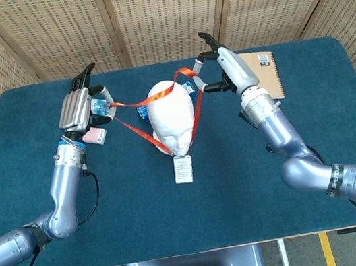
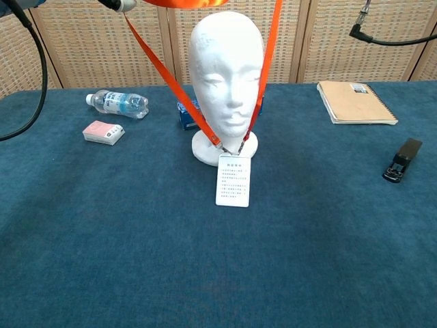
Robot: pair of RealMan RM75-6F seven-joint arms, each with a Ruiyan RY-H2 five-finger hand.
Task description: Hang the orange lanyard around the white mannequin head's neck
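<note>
Lanyard: the orange lanyard (image 1: pixel 138 130) is stretched into a wide loop above the white mannequin head (image 1: pixel 170 112) at the centre of the frame; both straps run down the face to the clips below the chin, and the back of the loop is held in the air above the crown.
Badge: the white card (image 2: pixel 233 181) hangs in front of the head's base, low centre in the chest view.
Step in hand: I judge the loop is over the crown but not yet down at the neck.
How to do it well: I should carry both sides rearward together, keep the loop wider than the skull, then lower evenly so the strap drops behind the head without catching or tipping it.
My left hand: my left hand (image 1: pixel 81 110), upper left of the head view, pinches its side of the strap, other fingers extended toward the far edge of the table (image 1: pixel 46 162).
My right hand: my right hand (image 1: pixel 224 73), upper right of centre, pinches the other side the same way, raised just beside the head.
Arms: both reach forward and inward, roughly mirrored.
Nearby: a notebook (image 1: pixel 261 74) lies far right; a pink box (image 2: pixel 103 132) and water bottle (image 2: pixel 117 103) lie left.
</note>
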